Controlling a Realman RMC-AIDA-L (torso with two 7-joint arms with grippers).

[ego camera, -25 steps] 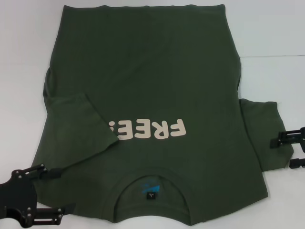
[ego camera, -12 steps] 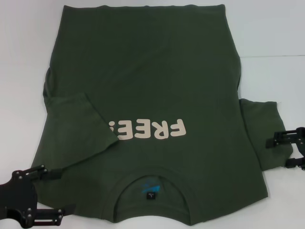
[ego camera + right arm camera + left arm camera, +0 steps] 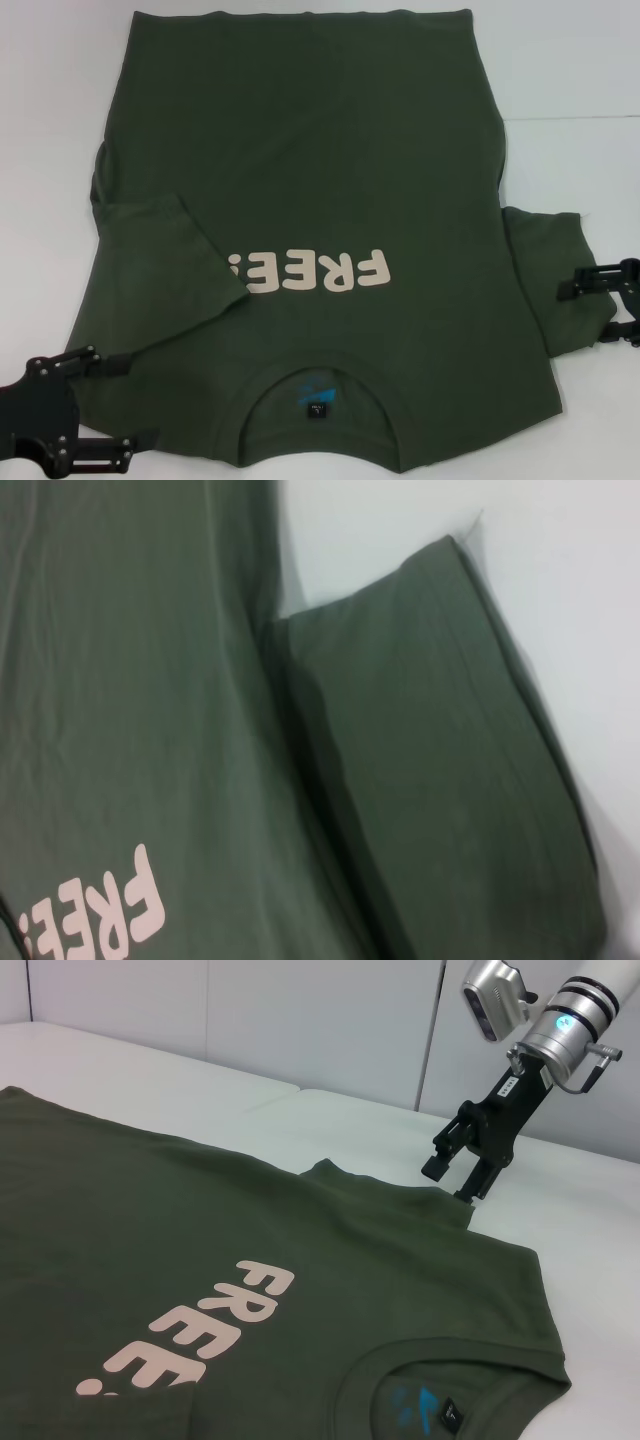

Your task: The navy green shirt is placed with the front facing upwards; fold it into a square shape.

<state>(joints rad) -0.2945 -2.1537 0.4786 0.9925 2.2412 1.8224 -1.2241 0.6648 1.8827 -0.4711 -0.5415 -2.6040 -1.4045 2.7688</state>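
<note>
The navy green shirt point(image 3: 320, 170) lies flat, front up, with its cream "FREE!" lettering point(image 3: 310, 272) and its collar point(image 3: 318, 385) toward me. Its left sleeve point(image 3: 160, 270) is folded in over the chest. Its right sleeve point(image 3: 545, 270) still sticks out sideways and shows in the right wrist view point(image 3: 430, 760). My right gripper point(image 3: 581, 316) is open at that sleeve's outer edge; the left wrist view shows the gripper point(image 3: 450, 1182) just above the cloth. At the shirt's near left corner, my left gripper point(image 3: 140, 398) is open and holds nothing.
The shirt rests on a white table point(image 3: 50, 120). A seam in the tabletop point(image 3: 570, 118) runs along the right side. Bare white surface surrounds the shirt on the left, right and far sides.
My right gripper has shifted slightly at the right sleeve's edge. The shirt and my left gripper have not moved.
</note>
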